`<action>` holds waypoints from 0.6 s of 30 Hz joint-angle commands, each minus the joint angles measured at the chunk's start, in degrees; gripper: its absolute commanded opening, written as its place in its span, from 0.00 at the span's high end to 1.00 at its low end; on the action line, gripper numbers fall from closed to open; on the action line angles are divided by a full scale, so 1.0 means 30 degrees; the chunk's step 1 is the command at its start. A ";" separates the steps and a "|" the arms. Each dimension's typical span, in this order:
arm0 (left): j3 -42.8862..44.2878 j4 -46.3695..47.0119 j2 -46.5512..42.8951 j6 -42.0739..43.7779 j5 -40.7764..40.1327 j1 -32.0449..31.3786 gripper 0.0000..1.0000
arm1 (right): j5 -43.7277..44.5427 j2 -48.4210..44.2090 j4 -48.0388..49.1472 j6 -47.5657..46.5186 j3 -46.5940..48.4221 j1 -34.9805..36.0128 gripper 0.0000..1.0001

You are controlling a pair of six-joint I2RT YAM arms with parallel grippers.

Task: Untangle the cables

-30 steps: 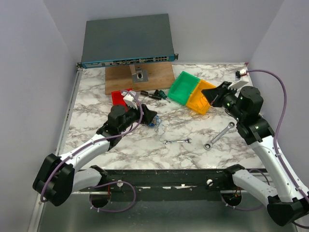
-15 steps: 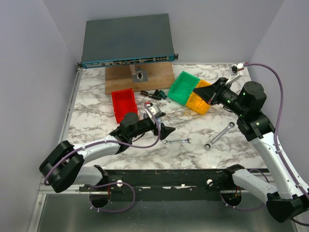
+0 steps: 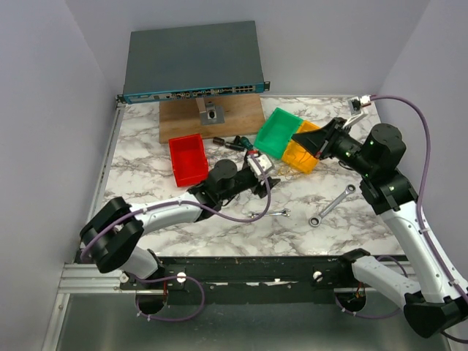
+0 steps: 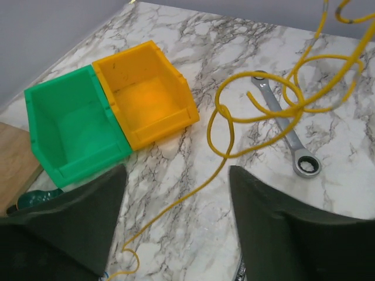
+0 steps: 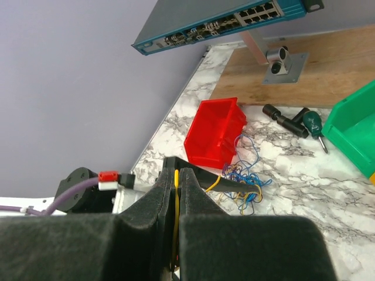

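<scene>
Plainly, my right end effector point(image 5: 177, 175) was pinched shut on the yellow cable point(image 4: 224, 110), well apart from the tangle of cables point(image 5: 243, 180) near the red bin point(image 5: 217, 132). My left end effector point(image 4: 176, 205) hung wide open and empty. It was the nearer one to the slack loops, which hung just ahead and rightward in the air, slanting near-left to far-right across a ratchet wrench point(image 4: 287, 126). No writing was legible anywhere.
</scene>
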 commanded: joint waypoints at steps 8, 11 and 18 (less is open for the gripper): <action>0.1588 -0.3080 0.1173 0.0210 -0.4504 -0.0186 1.00 | 1.3032 -0.1540 -0.5006 0.0610 0.2340 -0.0007 0.99; 0.0435 -0.3563 0.0180 -0.2810 -0.4368 0.1527 1.00 | 1.9627 -0.2537 -0.6635 0.1306 0.2556 -0.0010 0.99; -0.1935 -0.5331 -0.2210 -0.6715 -0.5158 0.4282 1.00 | 2.6407 -0.4500 -0.7838 0.2539 0.2058 -0.0011 0.99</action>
